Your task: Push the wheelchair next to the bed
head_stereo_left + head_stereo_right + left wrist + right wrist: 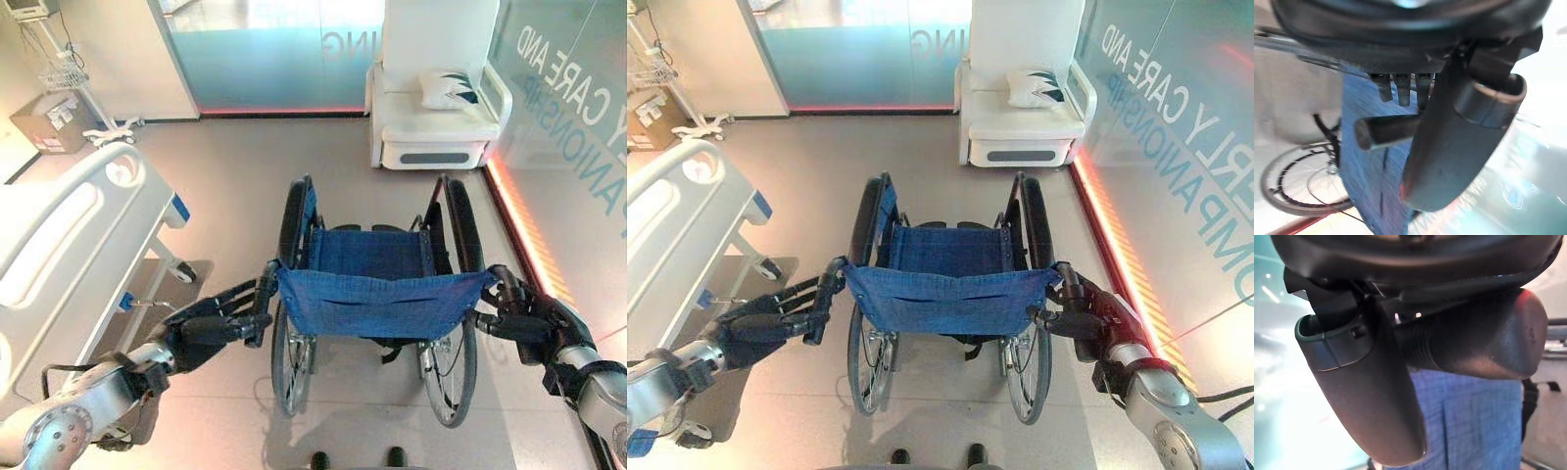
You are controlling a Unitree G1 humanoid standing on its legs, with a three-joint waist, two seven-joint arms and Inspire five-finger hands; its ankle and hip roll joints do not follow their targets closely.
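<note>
Both hands are open at the push handles: left hand (211, 328) at the left handle (1383, 131), right hand (1087, 318) at the right handle (1474, 345). Wheelchair (377, 294) mid-floor, backrest nearest, long axis pointing away toward white armchair (431, 108). Bed (69, 235) just left. Wrist views show the handles close; eye views show the room.

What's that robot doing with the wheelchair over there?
The robot stands behind an empty blue-seated wheelchair and holds its open hands at the two push handles, the left hand at one and the right hand at the other. The bed stands off to the robot's left, apart from the chair, so the chair is not yet beside it. Ahead, against the far wall, is a white armchair with a cushion on it.
</note>
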